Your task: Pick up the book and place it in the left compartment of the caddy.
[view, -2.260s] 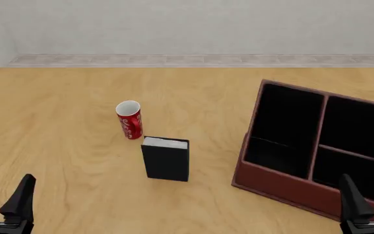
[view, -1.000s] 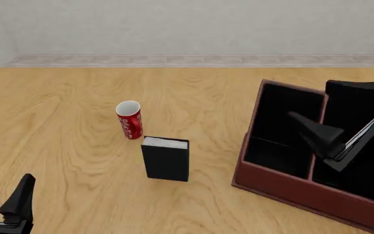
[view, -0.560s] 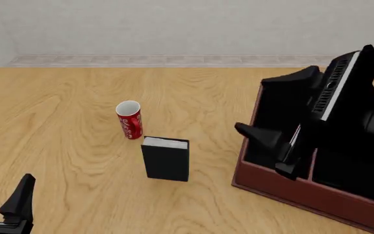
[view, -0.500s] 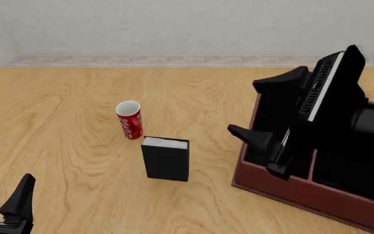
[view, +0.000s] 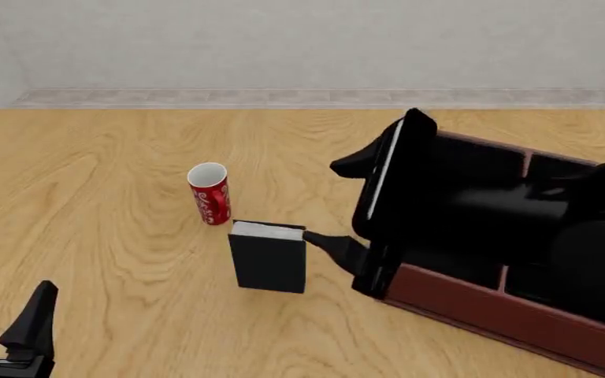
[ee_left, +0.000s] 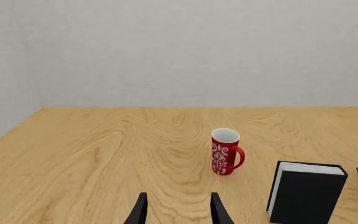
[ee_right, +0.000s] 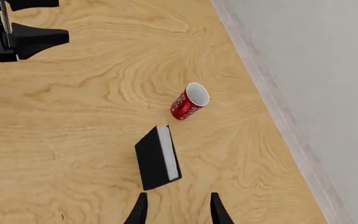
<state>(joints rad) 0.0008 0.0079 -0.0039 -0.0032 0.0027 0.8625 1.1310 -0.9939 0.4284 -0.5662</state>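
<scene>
- the book (view: 269,266) stands upright on the tabletop (view: 113,205) about mid-frame in the front view, black cover facing the camera, white page edge on top
- nothing is holding it, it's just sitting there on its bottom edge
- a red mug (view: 209,194) with a white inside sits just up and left of the book, close but not touching. left wrist view shows it has a handle and a white pattern (ee_left: 225,151)
- the caddy (view: 491,299) takes up the lower right of the front view, reddish-brown walls, black inside. the right arm covers most of it, so the left compartment is pretty much hidden
- right gripper (view: 343,206) is out over the caddy's left edge, pointing left toward the book. jaws are spread wide apart with nothing in them, the lower finger (view: 336,246) reaching close to the book's top right corner
- right wrist view looks down on the book (ee_right: 156,158) and mug (ee_right: 189,101), with both fingertips at the bottom edge of the frame
- left gripper (view: 3,313) is parked in the bottom left corner of the front view, jaws apart and empty, well away from the book
</scene>
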